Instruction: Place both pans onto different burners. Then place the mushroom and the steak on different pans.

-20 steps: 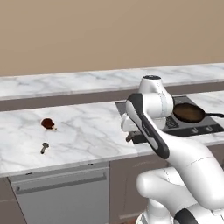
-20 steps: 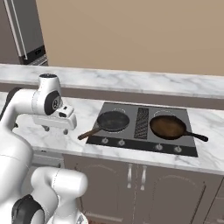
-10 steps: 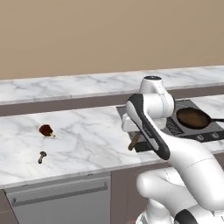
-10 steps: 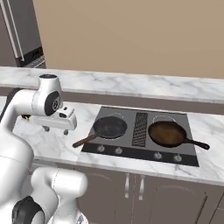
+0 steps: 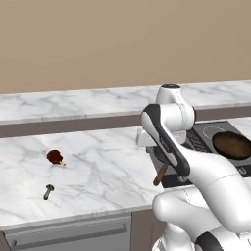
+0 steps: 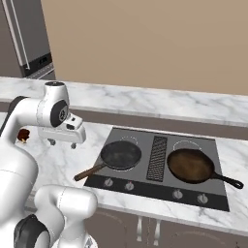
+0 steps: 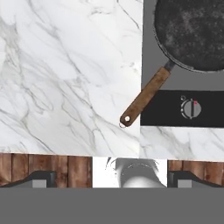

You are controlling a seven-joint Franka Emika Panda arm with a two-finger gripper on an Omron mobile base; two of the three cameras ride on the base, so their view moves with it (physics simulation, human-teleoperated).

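The black pan (image 6: 121, 154) with its brown wooden handle (image 7: 144, 97) sits on the left half of the dark cooktop (image 6: 160, 186). The reddish-brown pan (image 6: 190, 164) sits on the right half. White burner arcs (image 6: 186, 144) peek out behind both pans. My gripper (image 6: 62, 143) hovers open over the marble counter, left of the cooktop and near the handle's end, holding nothing. In the hand view the gripper (image 7: 112, 177) has its tips far apart. The steak (image 5: 55, 157) and the tiny mushroom (image 5: 48, 191) lie on the counter far to the left.
Cooktop knobs (image 7: 191, 108) line its front strip, and a vent grille (image 6: 156, 157) divides the two halves. A raised marble ledge (image 5: 73, 105) runs behind the counter. A steel fridge (image 6: 29, 43) stands at the far left. The counter's front edge (image 7: 65, 151) is close under the hand.
The whole picture has shifted in both base views, so the camera moved with the base. The gripper stays open, and the pans, steak and mushroom lie where they were.
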